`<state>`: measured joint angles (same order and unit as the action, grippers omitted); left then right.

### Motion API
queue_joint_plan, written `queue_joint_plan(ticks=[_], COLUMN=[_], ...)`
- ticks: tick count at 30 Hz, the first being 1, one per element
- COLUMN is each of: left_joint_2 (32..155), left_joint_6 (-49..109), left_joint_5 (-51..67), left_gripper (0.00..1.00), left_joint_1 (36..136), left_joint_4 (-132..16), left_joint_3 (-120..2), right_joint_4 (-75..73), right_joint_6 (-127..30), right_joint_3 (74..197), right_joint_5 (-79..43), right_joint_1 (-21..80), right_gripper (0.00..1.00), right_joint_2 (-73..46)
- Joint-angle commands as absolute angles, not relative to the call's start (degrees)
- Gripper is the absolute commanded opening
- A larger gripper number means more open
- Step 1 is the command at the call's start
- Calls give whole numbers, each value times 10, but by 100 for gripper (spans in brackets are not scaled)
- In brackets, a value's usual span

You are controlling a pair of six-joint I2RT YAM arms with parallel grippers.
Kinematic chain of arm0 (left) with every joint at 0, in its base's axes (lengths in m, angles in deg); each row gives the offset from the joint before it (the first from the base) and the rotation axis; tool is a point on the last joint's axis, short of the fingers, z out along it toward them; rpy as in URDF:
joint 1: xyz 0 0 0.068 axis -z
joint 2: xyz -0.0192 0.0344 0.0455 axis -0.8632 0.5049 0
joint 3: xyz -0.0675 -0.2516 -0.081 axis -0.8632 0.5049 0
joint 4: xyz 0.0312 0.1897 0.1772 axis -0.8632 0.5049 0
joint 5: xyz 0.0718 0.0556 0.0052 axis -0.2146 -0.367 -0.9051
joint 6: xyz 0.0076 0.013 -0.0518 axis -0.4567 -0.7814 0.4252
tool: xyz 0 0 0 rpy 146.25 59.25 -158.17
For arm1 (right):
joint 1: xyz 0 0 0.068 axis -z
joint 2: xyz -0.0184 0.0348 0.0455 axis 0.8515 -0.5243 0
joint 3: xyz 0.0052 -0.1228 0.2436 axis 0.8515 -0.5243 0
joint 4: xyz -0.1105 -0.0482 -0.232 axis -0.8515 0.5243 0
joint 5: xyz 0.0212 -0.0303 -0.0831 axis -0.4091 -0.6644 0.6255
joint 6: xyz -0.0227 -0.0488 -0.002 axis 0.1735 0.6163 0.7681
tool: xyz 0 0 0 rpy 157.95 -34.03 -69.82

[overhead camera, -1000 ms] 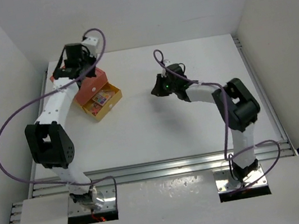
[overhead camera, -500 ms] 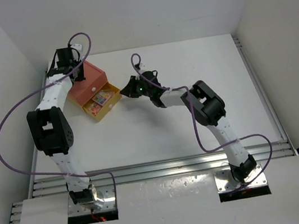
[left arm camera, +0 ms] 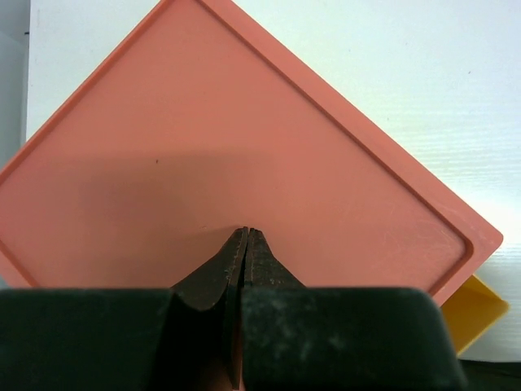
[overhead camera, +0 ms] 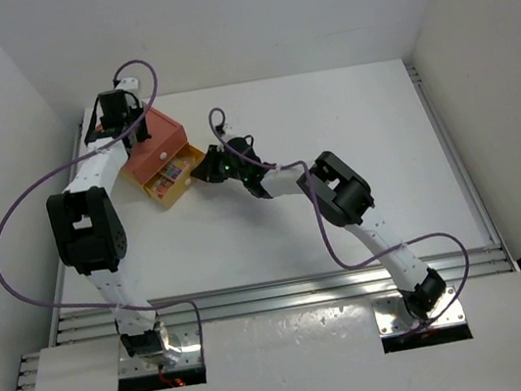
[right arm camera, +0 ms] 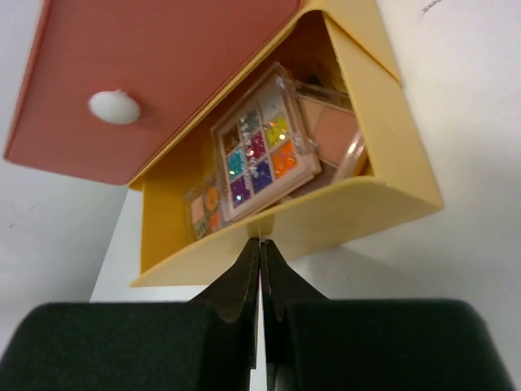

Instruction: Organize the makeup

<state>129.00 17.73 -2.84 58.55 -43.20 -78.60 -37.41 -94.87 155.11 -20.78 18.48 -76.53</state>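
The orange box point(overhead camera: 157, 137) stands at the back left with its yellow lower drawer point(overhead camera: 176, 179) pulled open. In the right wrist view the drawer point(right arm camera: 383, 195) holds a multicoloured eyeshadow palette point(right arm camera: 262, 152), a second palette point(right arm camera: 203, 213) under it and a pinkish one point(right arm camera: 335, 130). My right gripper point(overhead camera: 205, 169) is shut, its tips point(right arm camera: 260, 241) against the drawer's front wall. My left gripper point(overhead camera: 118, 119) is shut and empty, its tips point(left arm camera: 247, 232) down on the box's flat orange top point(left arm camera: 244, 130). No brushes or sticks are in view.
The box's upper drawer front point(right arm camera: 163, 73) is closed and has a white knob point(right arm camera: 114, 107). Grey walls stand close on the left and at the back. White table point(overhead camera: 327, 115) lies to the right of the box.
My right arm has swung left across the table until its shut gripper reached the yellow drawer's front. My left gripper has shifted left and down onto the middle of the box's top.
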Motion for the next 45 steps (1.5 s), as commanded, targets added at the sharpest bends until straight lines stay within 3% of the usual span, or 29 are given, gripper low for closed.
queue_joint_plan(ticks=[1,15,32,37,45], left_joint_2=[1308,1313,1308,1303,1298], left_joint_6=[209,209,199,199,193], left_joint_5=[10,34,39,39,50], left_gripper=[6,4,4,4,6], left_joint_1=[577,577,583,583,583], left_joint_4=[-377,-377,-377,-371,-331], left_joint_3=[-744,-738,-728,-728,-793], right_joint_4=[-396,-387,-365,-424,-462], right_joint_6=[-960,-951,-928,-909,-829], right_joint_3=[1603,1785,1874,1765,1380], right_joint_5=[-195,-112,-9,-47,-83], right_joint_1=[182,168,154,154,177], right_gripper=[0,0,0,0,0], right_joint_2=[-792,-912,-964,-880,-612])
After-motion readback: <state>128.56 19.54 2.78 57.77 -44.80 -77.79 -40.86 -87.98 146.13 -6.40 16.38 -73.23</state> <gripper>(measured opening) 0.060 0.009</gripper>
